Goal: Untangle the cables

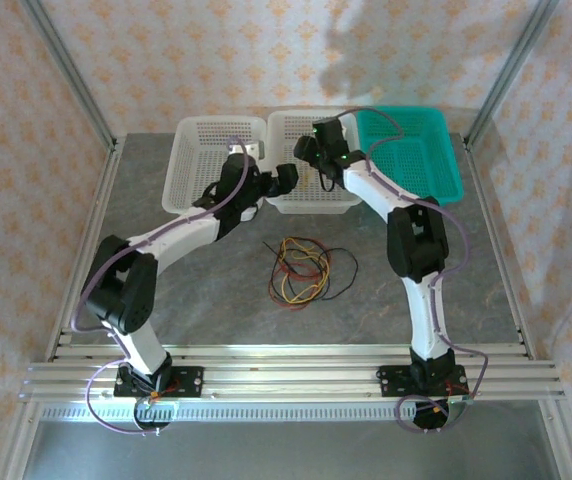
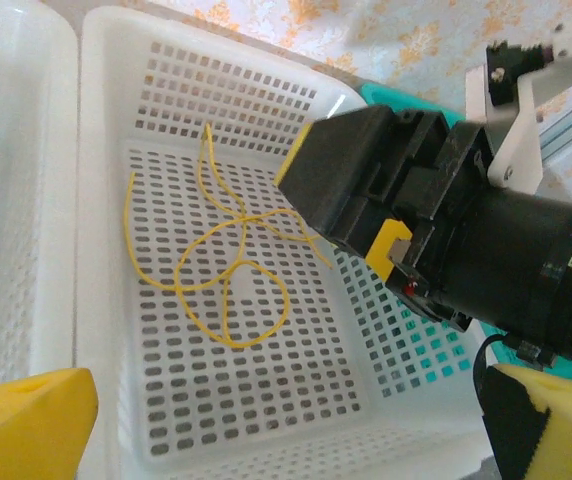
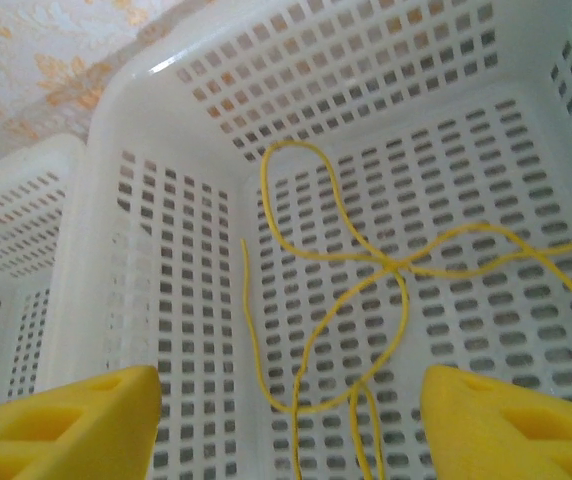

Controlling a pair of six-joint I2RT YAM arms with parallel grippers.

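You had a glossy white plastic basket (image 1: 311, 205) at 12 o'clock, teal plastic basket (image 1: 426, 170) at 1, matt grey stone-look table (image 1: 196, 300), smooth yellow cable (image 3: 396, 265), matt yellow foam-like fingertips (image 3: 66, 425), brushed metal rail (image 1: 286, 370) at 6.

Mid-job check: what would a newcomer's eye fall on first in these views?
A lone yellow cable lying loose in the middle white basket, with the right end effector open right above it. Next, the red, yellow and black tangle in the middle of the table.

Loose yellow cable (image 3: 396, 265) in white basket (image 3: 166, 120); red-yellow-black tangle (image 1: 301, 270) on table (image 1: 216, 300)
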